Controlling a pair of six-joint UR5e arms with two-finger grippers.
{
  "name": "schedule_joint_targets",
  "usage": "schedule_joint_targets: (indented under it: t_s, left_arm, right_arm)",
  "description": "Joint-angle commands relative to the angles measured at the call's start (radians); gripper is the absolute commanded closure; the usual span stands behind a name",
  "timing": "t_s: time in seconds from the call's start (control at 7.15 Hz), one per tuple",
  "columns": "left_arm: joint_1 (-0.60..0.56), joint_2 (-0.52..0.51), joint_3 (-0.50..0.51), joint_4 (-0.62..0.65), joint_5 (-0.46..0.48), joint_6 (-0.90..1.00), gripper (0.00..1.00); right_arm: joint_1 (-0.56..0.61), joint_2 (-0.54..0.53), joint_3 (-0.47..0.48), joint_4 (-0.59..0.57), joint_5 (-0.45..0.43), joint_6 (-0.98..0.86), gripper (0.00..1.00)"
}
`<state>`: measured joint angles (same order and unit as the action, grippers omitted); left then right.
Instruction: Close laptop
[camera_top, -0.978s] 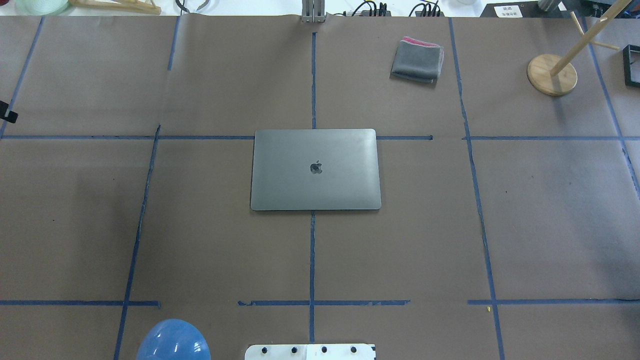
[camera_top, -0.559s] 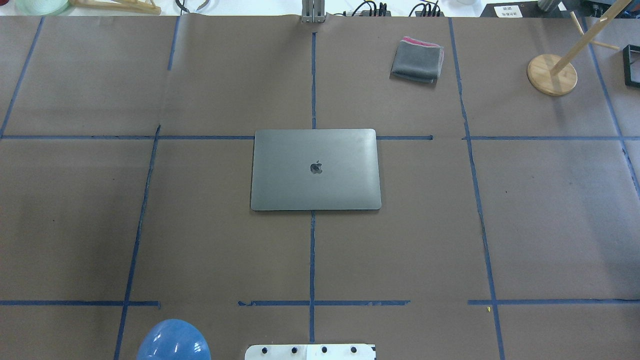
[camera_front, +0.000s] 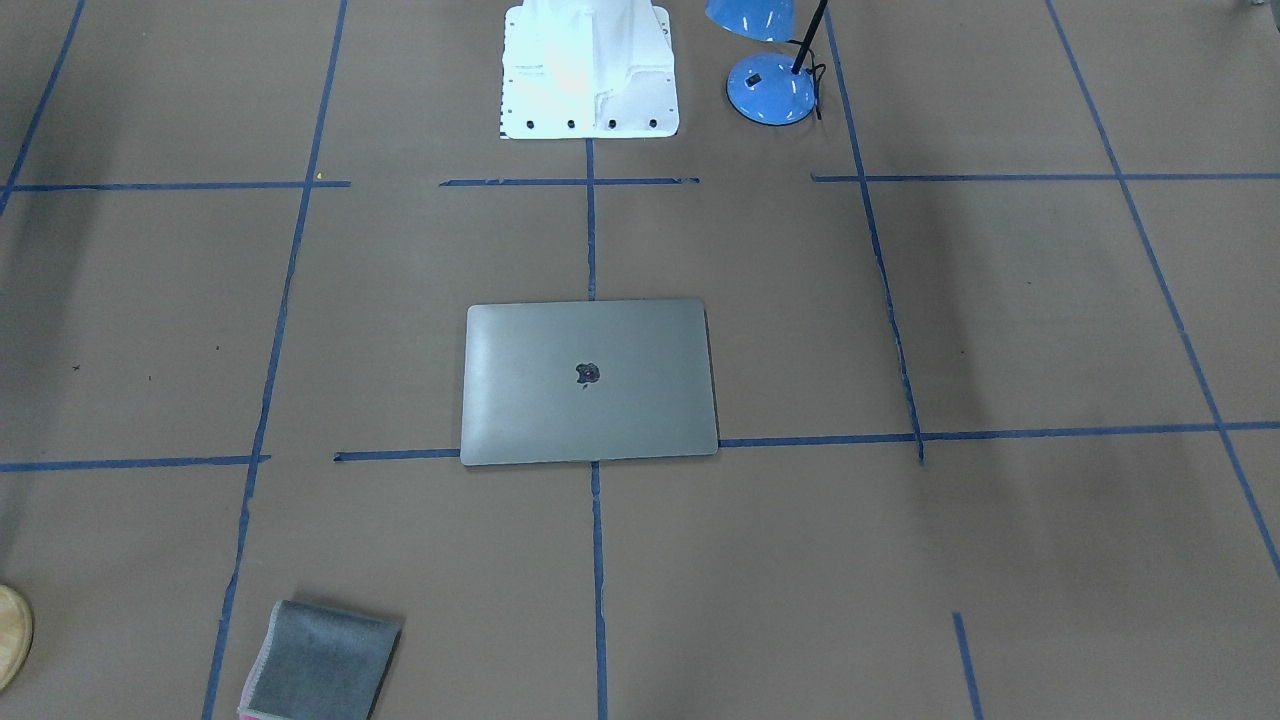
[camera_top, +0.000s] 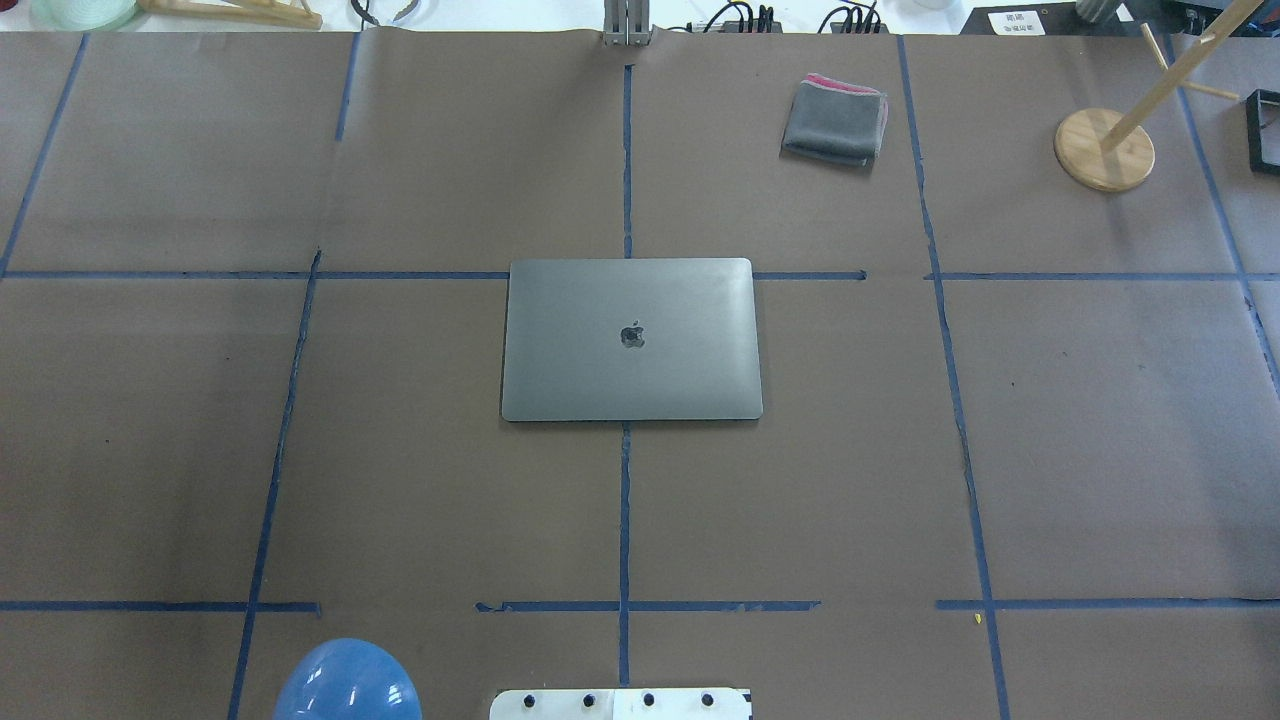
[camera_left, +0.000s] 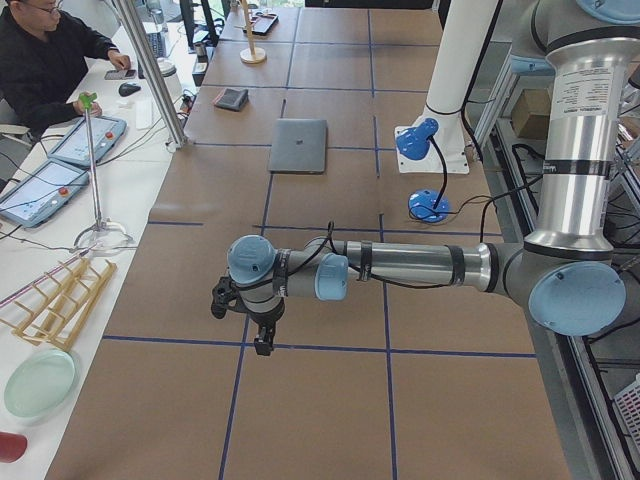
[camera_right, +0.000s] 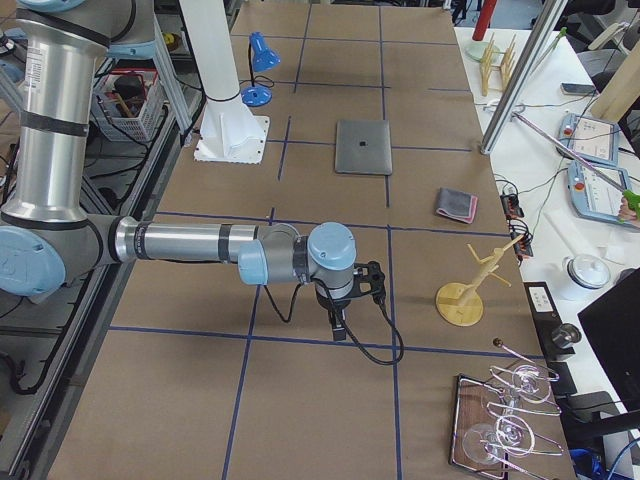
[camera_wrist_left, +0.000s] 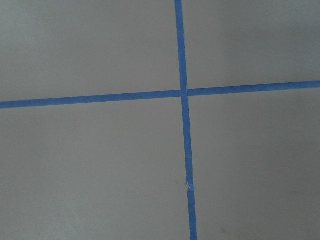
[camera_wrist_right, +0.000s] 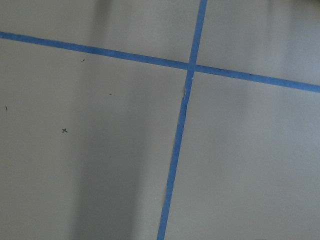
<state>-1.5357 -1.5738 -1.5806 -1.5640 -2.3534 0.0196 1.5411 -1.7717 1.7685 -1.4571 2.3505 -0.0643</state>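
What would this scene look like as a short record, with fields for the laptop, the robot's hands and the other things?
laptop: shut, lid flat, logo up, central on the table
left hand: above bare table, far from laptop; open or shut unclear
right hand: likewise, toward the opposite end
cloth: folded, grey, pink edge, apart from laptop
lamp: blue, beside the robot's base

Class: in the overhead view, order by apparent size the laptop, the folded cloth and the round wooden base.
Largest: space-grey metal laptop.
Then pink-edged grey folded cloth and round wooden stand base, too alike to rank.
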Motion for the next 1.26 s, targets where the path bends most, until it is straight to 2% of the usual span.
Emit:
schedule_joint_targets:
  t_s: [0.0, 0.14, 0.28, 0.42, 0.84, 1.12]
  left_arm:
    - [-0.001, 0.002, -0.002, 0.016, 0.000, 0.000, 0.00]
    - [-0.001, 0.002, -0.002, 0.016, 0.000, 0.000, 0.00]
    - [-0.001, 0.002, 0.001, 0.015, 0.000, 0.000, 0.00]
    - [-0.001, 0.002, 0.001, 0.015, 0.000, 0.000, 0.00]
    - [0.000, 0.002, 0.004, 0.013, 0.002, 0.000, 0.00]
    - [0.000, 0.002, 0.004, 0.013, 0.002, 0.000, 0.00]
  right_arm:
    - [0.023, -0.005, -0.018, -0.031, 0.003, 0.024, 0.00]
    - [0.037, -0.002, -0.018, -0.067, 0.025, 0.029, 0.00]
    - [0.065, 0.008, -0.014, -0.115, 0.106, 0.030, 0.00]
    - [0.086, 0.024, -0.001, -0.197, 0.143, 0.035, 0.00]
    - [0.093, 0.035, 0.000, -0.213, 0.061, 0.031, 0.00]
    - [0.091, 0.032, -0.006, -0.210, 0.062, 0.024, 0.00]
